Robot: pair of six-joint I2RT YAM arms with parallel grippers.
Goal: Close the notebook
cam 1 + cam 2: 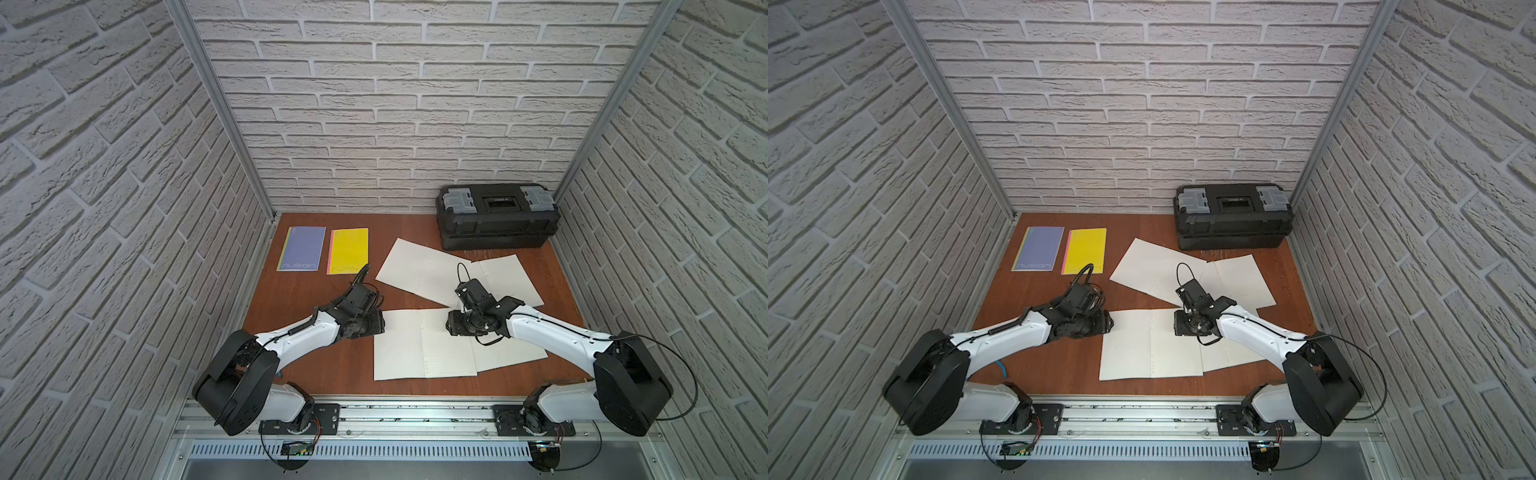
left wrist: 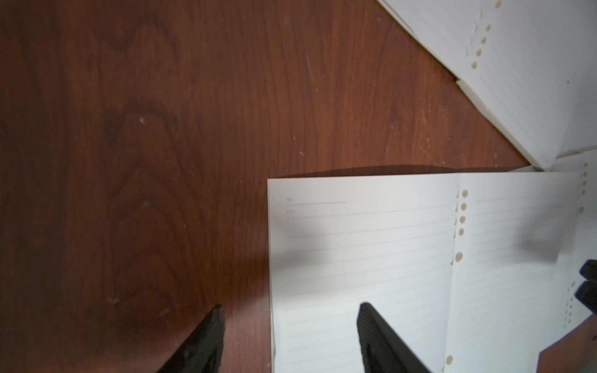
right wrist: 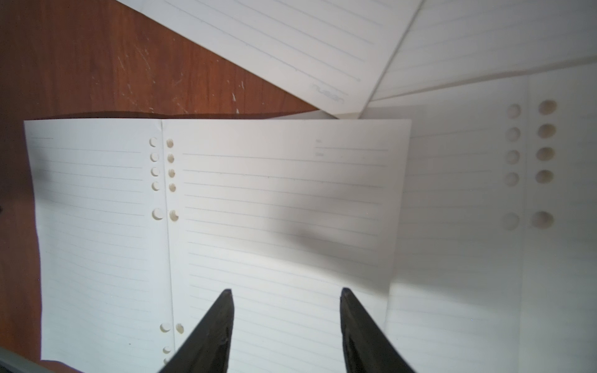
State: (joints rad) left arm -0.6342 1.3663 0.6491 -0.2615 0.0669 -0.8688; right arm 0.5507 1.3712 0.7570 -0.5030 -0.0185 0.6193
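An open notebook (image 1: 419, 347) (image 1: 1148, 345) with white lined pages lies flat at the front centre of the brown table. My left gripper (image 1: 380, 324) (image 2: 290, 310) is open at the notebook's far left corner. In the left wrist view one finger (image 2: 210, 339) is over bare wood and the other over the left page (image 2: 355, 245), so the jaws straddle the page's edge. My right gripper (image 1: 453, 328) (image 3: 286, 292) is open low over the right page (image 3: 274, 210), with nothing between its fingers.
A second open notebook (image 1: 513, 353) lies partly under the first at the front right. A third open one (image 1: 419, 266) lies tilted behind. Closed purple (image 1: 301, 248) and yellow (image 1: 349, 250) notebooks sit at the back left, and a black toolbox (image 1: 496, 216) at the back right.
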